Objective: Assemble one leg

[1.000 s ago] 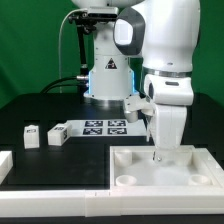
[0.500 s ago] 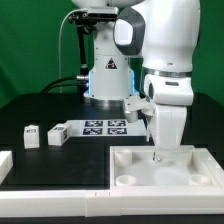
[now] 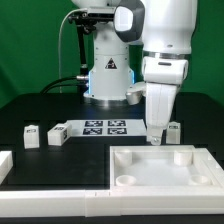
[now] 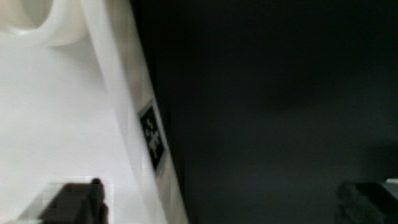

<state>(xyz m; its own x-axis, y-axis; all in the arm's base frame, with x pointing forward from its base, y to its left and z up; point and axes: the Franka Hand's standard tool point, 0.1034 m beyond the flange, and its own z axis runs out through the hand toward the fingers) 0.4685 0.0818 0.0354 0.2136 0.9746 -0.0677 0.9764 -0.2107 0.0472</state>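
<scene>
**Gripper open above the tabletop, a leg beside it**

The leg [image 3: 175, 130] is a small white post with a black-and-white tag. It sits on the black tabletop [image 3: 30, 105], just behind the far edge of the big white tray [image 3: 160, 185]. It is on the exterior view's right, just beside the gripper [image 3: 155, 137], and the two look apart.

The gripper hangs over the far edge of the tray and points down. In the wrist view its two fingertips [image 4: 71, 203] are spread wide, and there is nothing in the gripper [image 4: 222, 200]. Under it that view shows the edge of the white tray [image 4: 71, 120], a small tag [image 4: 153, 130] on the side of the tray, and the dark tabletop [image 4: 285, 100].

A second leg [image 3: 57, 133] and a third leg [image 3: 31, 135] sit close together on the tabletop, well apart from the first, on the exterior view's left. The marker board [image 3: 105, 127] lies flat between them and the gripper. A white block [image 3: 5, 165] shows at the exterior view's left edge. The white robot base [image 3: 108, 75] stands behind the marker board.
</scene>
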